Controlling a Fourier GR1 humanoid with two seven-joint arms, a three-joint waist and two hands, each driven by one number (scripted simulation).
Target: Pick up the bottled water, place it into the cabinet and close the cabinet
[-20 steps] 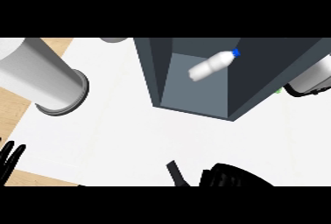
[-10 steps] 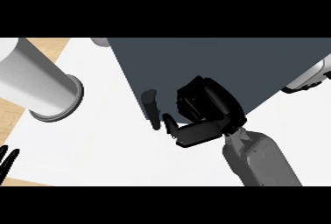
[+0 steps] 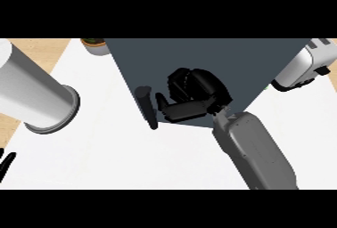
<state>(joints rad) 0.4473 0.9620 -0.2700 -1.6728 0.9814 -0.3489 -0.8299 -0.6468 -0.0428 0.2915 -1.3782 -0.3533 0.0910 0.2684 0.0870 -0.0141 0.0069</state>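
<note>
Since the cabinet (image 3: 217, 62) shows only a flat slate-grey face across the upper middle of the frame, I'd guess the door is basically shut; the bottled water isn't visible anywhere, so it's presumably inside, but I can't confirm that. The right hand (image 3: 191, 95) sits against the lower part of that grey face, fingers bent and curled, pressing rather than gripping, nothing held; the door's handle hangs past its lower left edge. Only fingertips of the left hand (image 3: 6, 162) poke in at the lower left edge, resting; can't tell how they're set.

What could go wrong: if the door isn't fully seated, pulling off too soon might leave it ajar; the hand could catch the handle on the way out and drag the door open; the forearm could also bump the panel.

Looks-wise: the cabinet is a matte, boxy slab with crisp edges; the big white cylinder (image 3: 36, 95) at the left is smooth with a grey rim; a rounded white appliance (image 3: 302, 67) sits upper right; the counter (image 3: 132, 156) is plain white; the hand is glossy black, the forearm smooth grey.
</note>
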